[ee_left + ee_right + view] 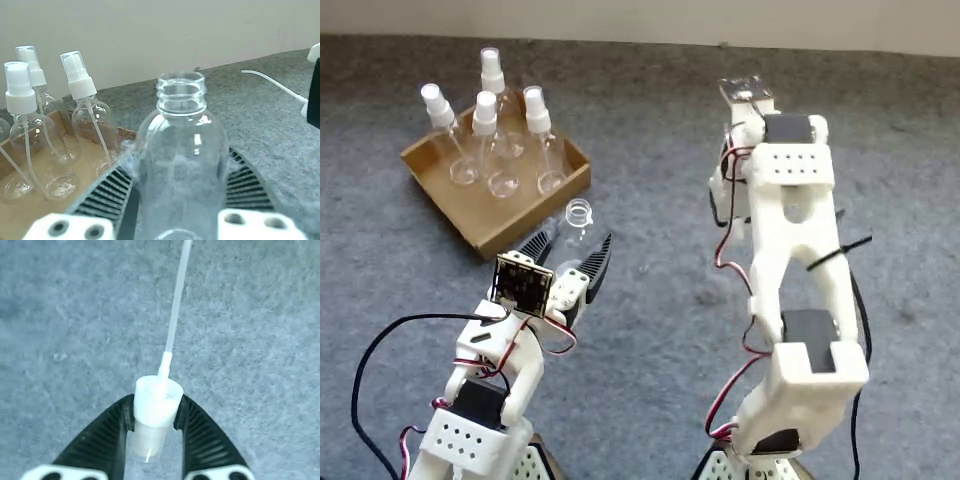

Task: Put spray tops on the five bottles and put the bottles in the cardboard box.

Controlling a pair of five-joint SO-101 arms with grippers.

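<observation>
1. Box (535,220) of cardboard sits on grey carpet (660,160), far side of the left arm; its rim (126,134) also shows in the left wrist view.
2. Four capped bottles (505,165) stand upright inside the box, close together, each with a white spray top and a thin tube running down inside. Three of them (92,125) are clear in the left wrist view.
3. Fifth bottle (578,215) is outside the box, just beside its near corner. It is clear and upright, and its threaded neck (181,90) is open with no top on it.
4. Left gripper (568,262) grasps this bottle (181,150) around the body, with one ribbed black finger (107,192) on each side and pressed to the plastic. Cannot tell whether the bottle's base rests on the carpet.
5. Right gripper (155,410) is clenched on a loose spray top (154,415), jaws pinching its white collar from both sides. The tube (175,310) points away from the gripper, over bare carpet.
6. In the high view the right gripper (745,95) is held out at the far end of its arm, well apart from the box and the open bottle
</observation>
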